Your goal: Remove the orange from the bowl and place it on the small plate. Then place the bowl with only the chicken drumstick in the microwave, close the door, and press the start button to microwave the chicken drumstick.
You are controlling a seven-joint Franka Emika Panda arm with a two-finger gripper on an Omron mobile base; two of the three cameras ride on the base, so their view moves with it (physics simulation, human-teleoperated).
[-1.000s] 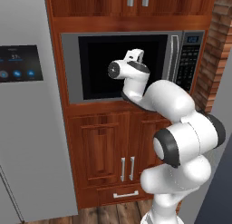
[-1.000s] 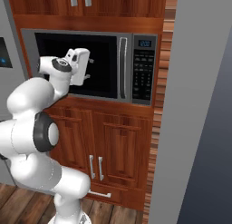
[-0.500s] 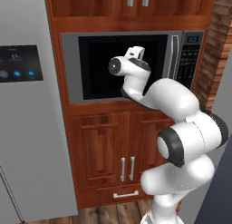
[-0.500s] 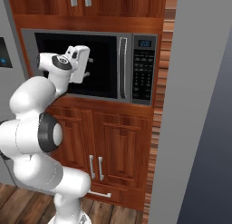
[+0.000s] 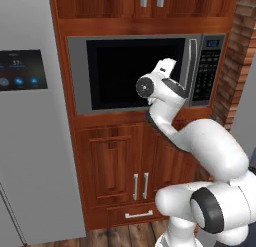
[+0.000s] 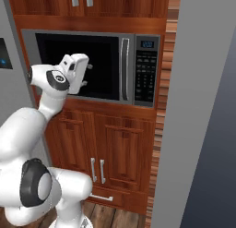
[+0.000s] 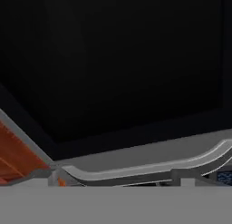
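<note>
The microwave point(image 5: 79, 76) is set into the wooden cabinetry, and its door point(image 5: 125, 71) is shut, the dark window hiding the inside. My gripper point(image 6: 87, 75) hovers just in front of that window, left of the curved silver handle point(image 6: 122, 68). Its two dark fingers stand apart with nothing between them. In the hand view the dark window point(image 7: 113, 60) is very close, and the handle point(image 7: 149, 166) runs along the bottom. The black keypad panel point(image 6: 146, 77) with its blue display lies right of the handle. The orange, the bowl, the small plate and the chicken drumstick are out of view.
A grey fridge point(image 5: 25, 141) with a blue display stands left of the microwave. Brown cabinet doors point(image 5: 110, 171) sit below it and more above. A brick column point(image 5: 230, 81) and a grey wall point(image 6: 203, 107) close off the right side.
My hand has shifted a little lower and toward the handle side of the door. The microwave door stays shut.
</note>
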